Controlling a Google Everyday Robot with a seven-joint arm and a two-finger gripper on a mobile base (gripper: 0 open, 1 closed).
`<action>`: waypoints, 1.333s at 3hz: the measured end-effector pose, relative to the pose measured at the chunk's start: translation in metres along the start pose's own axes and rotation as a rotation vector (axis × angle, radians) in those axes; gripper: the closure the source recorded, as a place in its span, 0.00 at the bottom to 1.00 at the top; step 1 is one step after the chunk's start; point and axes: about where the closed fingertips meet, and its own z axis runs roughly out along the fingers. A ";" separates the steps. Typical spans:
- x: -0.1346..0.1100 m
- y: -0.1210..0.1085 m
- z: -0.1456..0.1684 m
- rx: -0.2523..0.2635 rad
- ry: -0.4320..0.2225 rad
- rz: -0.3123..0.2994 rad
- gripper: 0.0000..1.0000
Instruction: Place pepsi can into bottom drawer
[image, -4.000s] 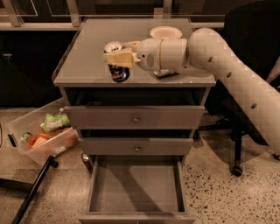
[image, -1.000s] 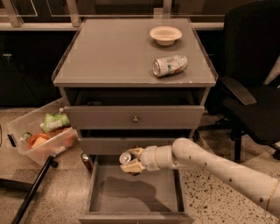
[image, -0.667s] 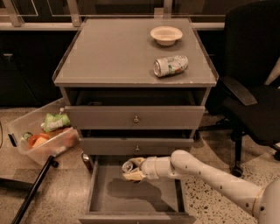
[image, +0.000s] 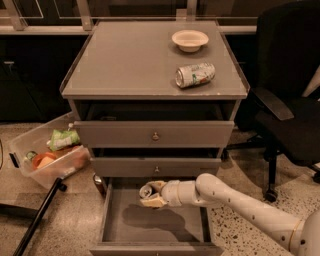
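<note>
Camera view: tool (image: 154, 196), clamped on pepsi can (image: 146, 190), has sunk lower into bottom drawer (image: 192, 225) at 6 o'clock; release likely next.

dim overhead light; the cream gripper (image: 151, 196), clasping the silver-topped pepsi can (image: 146, 190) above the grey metal bottom drawer (image: 156, 247), shadowed its floor.
</note>
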 end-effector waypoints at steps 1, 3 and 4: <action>0.045 -0.019 0.005 0.042 -0.011 -0.042 1.00; 0.165 -0.057 0.030 0.076 0.032 -0.022 1.00; 0.200 -0.068 0.038 0.087 0.046 0.004 0.81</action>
